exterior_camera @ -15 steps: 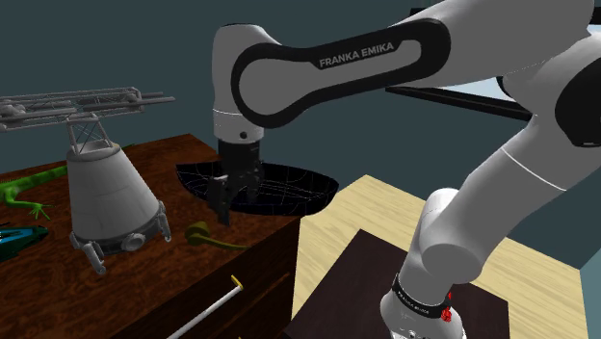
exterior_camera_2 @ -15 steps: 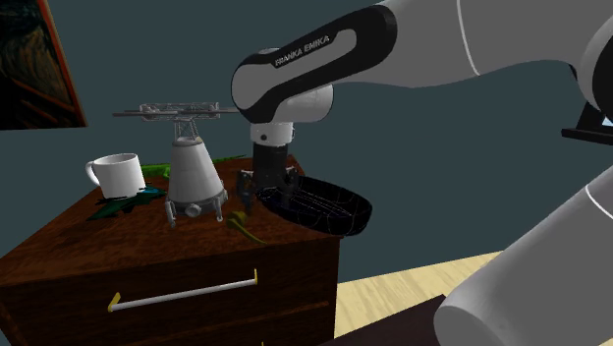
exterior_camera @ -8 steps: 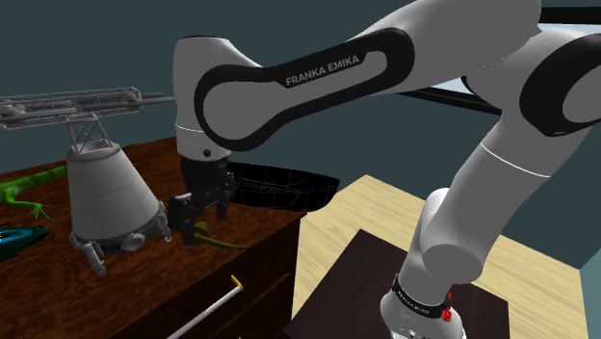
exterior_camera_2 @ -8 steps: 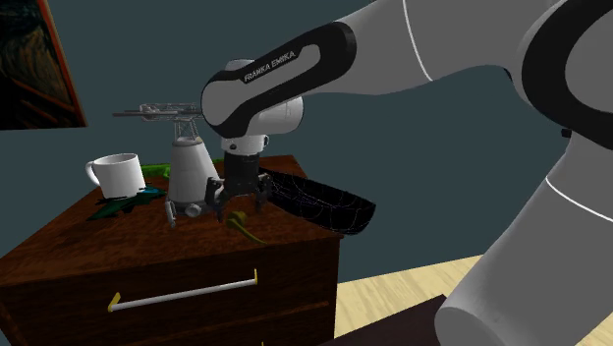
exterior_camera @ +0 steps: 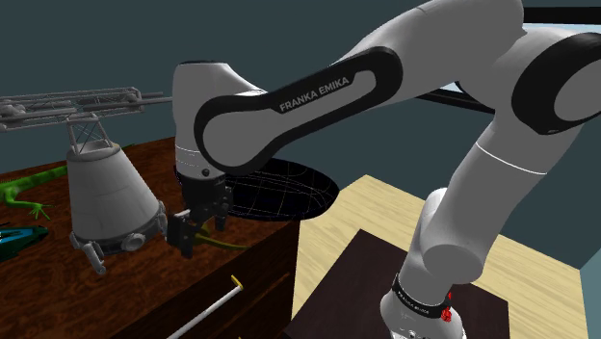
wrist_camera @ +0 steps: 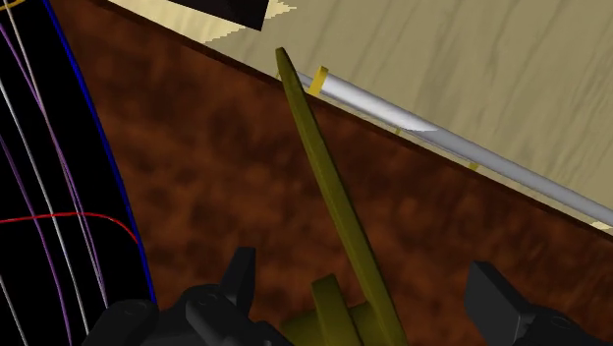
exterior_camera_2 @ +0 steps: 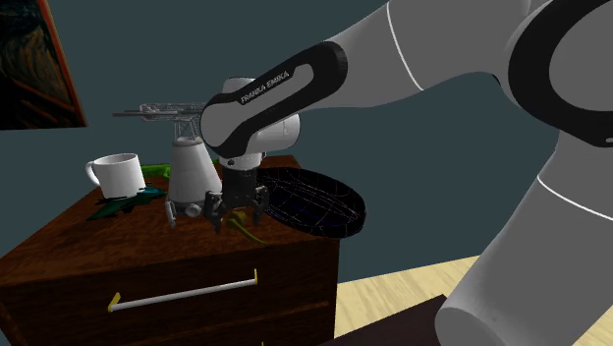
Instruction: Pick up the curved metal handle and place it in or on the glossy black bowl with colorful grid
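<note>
The curved handle [wrist_camera: 332,192] is an olive-yellow bar with a bent end, lying on the dark wood dresser top [wrist_camera: 216,177] near its front edge. My gripper [wrist_camera: 368,295] hangs low over the handle's bent end, open, one finger on each side and neither touching it. In the shoulder view the gripper [exterior_camera: 200,229] covers part of the handle [exterior_camera: 227,245]. The glossy black bowl [exterior_camera: 279,191] with thin coloured grid lines sits just beyond, on the dresser's corner. The second exterior view shows the gripper [exterior_camera_2: 239,208] above the handle [exterior_camera_2: 247,232], with the bowl [exterior_camera_2: 319,201] to its right.
A grey cone-shaped model [exterior_camera: 106,193] on small legs with a truss on top stands close to the gripper. A white mug [exterior_camera_2: 118,174] and a green lizard toy [exterior_camera: 24,193] lie farther back. A silver drawer bar [exterior_camera_2: 182,293] runs below the front edge.
My gripper moved from the bowl's near rim toward the shoulder view's left and came down over the handle. The bowl now shows more of its opening than before.
</note>
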`<state>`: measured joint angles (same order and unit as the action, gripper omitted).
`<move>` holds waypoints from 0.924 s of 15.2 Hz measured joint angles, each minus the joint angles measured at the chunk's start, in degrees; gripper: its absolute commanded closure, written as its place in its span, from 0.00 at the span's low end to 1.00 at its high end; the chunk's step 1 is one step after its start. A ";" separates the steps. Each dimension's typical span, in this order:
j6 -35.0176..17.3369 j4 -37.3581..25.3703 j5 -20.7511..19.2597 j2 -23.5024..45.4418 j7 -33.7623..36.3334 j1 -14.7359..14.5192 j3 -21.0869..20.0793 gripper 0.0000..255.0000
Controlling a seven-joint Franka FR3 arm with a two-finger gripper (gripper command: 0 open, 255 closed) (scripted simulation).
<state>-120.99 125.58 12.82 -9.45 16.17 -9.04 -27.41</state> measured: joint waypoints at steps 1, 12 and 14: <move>-0.07 0.06 0.01 0.00 -0.03 0.01 0.00 0.00; -0.08 0.12 -0.12 0.00 -0.02 0.21 0.17 1.00; -0.02 0.06 -0.15 0.04 0.02 0.21 0.17 1.00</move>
<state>-121.01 125.64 12.67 -9.40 16.19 -8.83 -27.24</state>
